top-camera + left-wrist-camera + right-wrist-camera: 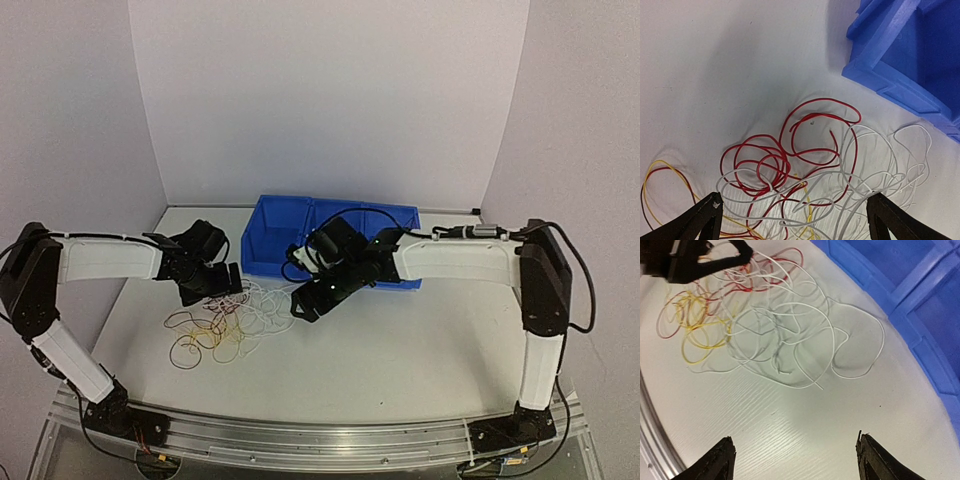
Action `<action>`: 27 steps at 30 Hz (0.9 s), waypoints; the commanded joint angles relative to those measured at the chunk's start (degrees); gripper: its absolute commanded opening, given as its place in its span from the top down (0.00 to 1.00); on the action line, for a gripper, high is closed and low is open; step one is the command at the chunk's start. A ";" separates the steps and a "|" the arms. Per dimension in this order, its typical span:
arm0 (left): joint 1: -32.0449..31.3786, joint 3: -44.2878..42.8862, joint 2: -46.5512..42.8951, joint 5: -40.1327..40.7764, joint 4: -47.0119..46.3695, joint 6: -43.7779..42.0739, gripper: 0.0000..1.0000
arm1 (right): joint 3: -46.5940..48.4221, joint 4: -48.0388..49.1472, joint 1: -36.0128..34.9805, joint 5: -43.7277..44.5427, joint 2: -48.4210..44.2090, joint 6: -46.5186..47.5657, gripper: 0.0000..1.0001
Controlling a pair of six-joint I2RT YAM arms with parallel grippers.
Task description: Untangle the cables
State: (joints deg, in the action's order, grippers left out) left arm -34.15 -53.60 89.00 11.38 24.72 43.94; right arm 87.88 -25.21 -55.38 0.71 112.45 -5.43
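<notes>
Apparently, tangled cables (225, 322) just outside blue bin (268, 225).

Cables (225, 325) on table (400, 365) before bin (272, 235), left hand (232, 285) above, right hand (303, 308) beside

top external: high, behind arm bases (110, 410), faces back wall (330, 100), distant | left wrist: close, steeply down | right wrist: close, obliquely down | shared by all: cables (225, 325), blue bin (265, 240)

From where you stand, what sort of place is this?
Likely a robot test bench in a lab: plain white backdrop walls, left arm and right arm bolted to a metal rail, tangled cables.
</notes>
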 commanded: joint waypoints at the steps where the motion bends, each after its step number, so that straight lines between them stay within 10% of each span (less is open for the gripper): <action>1: 0.63 -3.85 2.55 -2.93 -6.00 -3.36 0.00 | 5.58 2.95 -0.75 9.53 6.85 -11.57 0.22; 20: 1.71 -8.37 13.57 -5.14 -7.19 -4.72 0.05 | 18.54 4.35 -1.57 15.75 24.31 -5.07 0.57; 27: 1.75 -8.55 15.18 -3.74 -6.55 -3.50 0.11 | 18.51 4.81 -1.54 16.94 24.33 -5.83 1.00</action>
State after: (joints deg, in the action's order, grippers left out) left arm -32.77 -59.99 102.69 6.59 18.93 40.03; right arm 104.96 -21.04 -56.62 16.14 136.80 -10.62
